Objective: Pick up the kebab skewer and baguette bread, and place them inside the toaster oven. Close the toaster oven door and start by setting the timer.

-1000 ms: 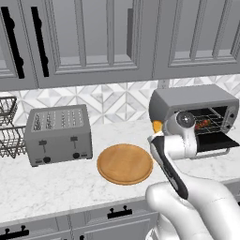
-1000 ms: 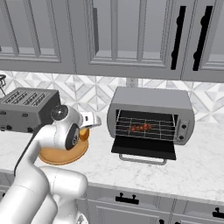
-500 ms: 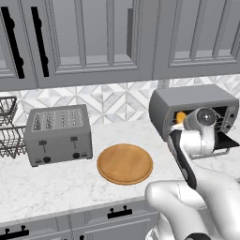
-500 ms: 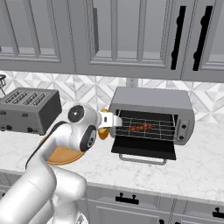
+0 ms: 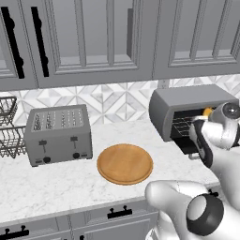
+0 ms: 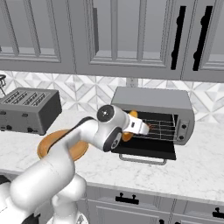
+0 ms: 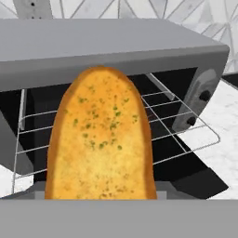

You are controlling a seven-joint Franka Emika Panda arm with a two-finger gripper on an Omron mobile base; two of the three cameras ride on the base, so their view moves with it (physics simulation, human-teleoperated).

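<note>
Orange-tan elongated baguette bread, crust flecked w/ green herb specks, rounded top end, now right at mouth of wide grey metal toaster oven. 1 s ago carried above round wooden board; half a sec ago approx halfway across; now up against oven opening in right base view, orange end poking out beside white wrist. Means transport leg nearly done; judged next: push in over wire rack & let go.

Bread itself: upright in hand view, broad flat toasted face toward camera, wider than a loaf slice, tapering slightly to top. Lower end cut off by bottom of view, so grip point not visible. Tool clamped on bread, judging from bread staying put in front of camera; fingertips hidden behind it.

Outward: rack slid partway out, bare wires to right of bread. Kebab skewer not distinguishable now; prob hidden behind bread/arm. Toaster oven door, dark glass panel in black frame, folded down flat onto white marble tabletop, pale bar handle at front edge. Narrow knob panel at right side, two dark knobs.

Further out: round wooden board left behind on tabletop, grey slotted toaster beyond it, well apart from oven.

Risk, as judgement: bread tall vs. opening, may need tilting to clear top edge.
</note>
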